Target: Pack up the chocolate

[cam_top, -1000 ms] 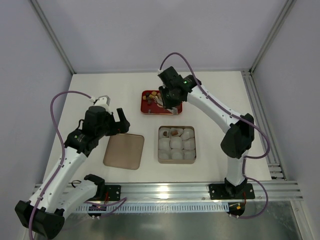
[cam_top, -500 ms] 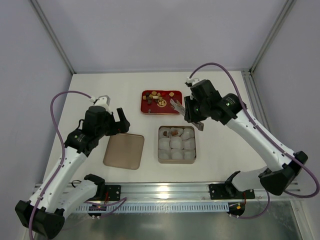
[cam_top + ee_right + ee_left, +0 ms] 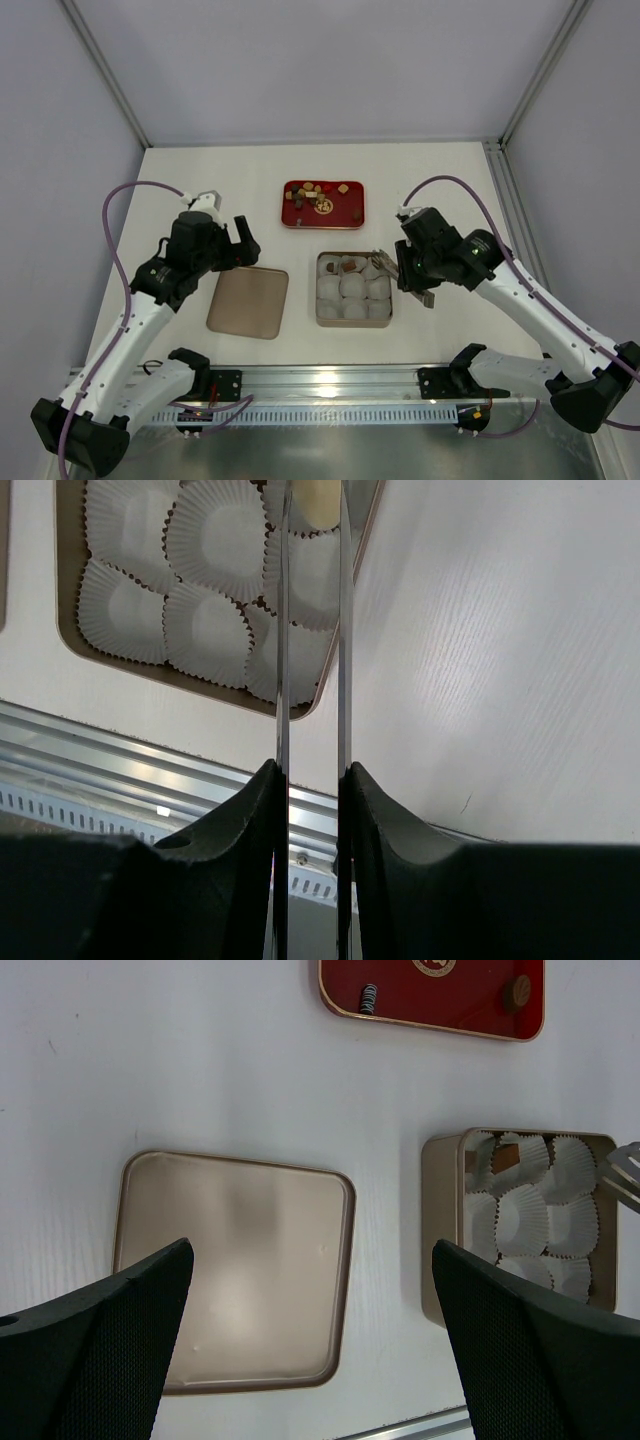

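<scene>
Several chocolates lie in the red tray at the back. The tan tin holds white paper cups; one or two brown chocolates sit in its far row, also seen in the left wrist view. My right gripper is shut on metal tongs, whose tips hold a cream chocolate over the tin's far right cup. My left gripper is open and empty, above the tin's lid.
The tan lid lies flat left of the tin. An aluminium rail runs along the table's near edge. Grey walls enclose the white table on three sides.
My right arm has swung from the red tray forward and right, bringing the tongs over the tin's far right corner. The left arm has not moved.
</scene>
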You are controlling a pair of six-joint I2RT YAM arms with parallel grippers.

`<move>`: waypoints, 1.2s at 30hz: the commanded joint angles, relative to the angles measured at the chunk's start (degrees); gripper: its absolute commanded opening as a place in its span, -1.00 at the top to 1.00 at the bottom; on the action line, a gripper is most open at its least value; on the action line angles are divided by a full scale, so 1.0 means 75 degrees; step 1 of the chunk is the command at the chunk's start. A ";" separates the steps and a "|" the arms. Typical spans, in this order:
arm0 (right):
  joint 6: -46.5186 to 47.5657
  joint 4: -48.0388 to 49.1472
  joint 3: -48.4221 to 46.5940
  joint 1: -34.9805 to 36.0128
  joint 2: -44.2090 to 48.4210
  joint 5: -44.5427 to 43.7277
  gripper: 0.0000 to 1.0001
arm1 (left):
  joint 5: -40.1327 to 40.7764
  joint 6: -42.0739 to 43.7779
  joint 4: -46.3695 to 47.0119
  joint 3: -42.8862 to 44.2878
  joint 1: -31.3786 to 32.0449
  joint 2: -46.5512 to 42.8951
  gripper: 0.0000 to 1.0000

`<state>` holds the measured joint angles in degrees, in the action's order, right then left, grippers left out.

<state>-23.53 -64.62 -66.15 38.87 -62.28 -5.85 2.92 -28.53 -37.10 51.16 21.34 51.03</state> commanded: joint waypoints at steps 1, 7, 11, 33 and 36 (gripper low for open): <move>-0.0179 0.0283 0.0206 -0.0003 0.0148 0.0111 0.34 | -0.0037 -0.0063 0.0178 -0.0001 -0.0022 0.0017 -1.00; -0.0156 0.0612 0.0359 -0.0003 -0.0063 0.0100 0.32 | -0.0014 -0.0063 0.0189 -0.0012 -0.0022 0.0040 -0.99; -0.0097 0.0764 0.0394 -0.0003 -0.0227 0.0041 0.31 | -0.0002 -0.0063 0.0189 -0.0001 -0.0022 0.0040 -0.99; 0.0277 0.0752 -0.0962 -0.0015 -0.0740 -0.0158 0.07 | -0.0002 -0.0063 0.0189 0.0011 -0.0022 0.0041 -0.99; 0.0476 0.1115 -0.1362 -0.0038 -0.1372 -0.0088 0.07 | 0.0009 -0.0051 0.0189 0.0000 -0.0022 0.0017 -0.99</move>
<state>-22.46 -60.18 -72.31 38.85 -68.42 -5.87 2.94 -28.53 -37.08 51.16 21.34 51.53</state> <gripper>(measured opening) 0.471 0.996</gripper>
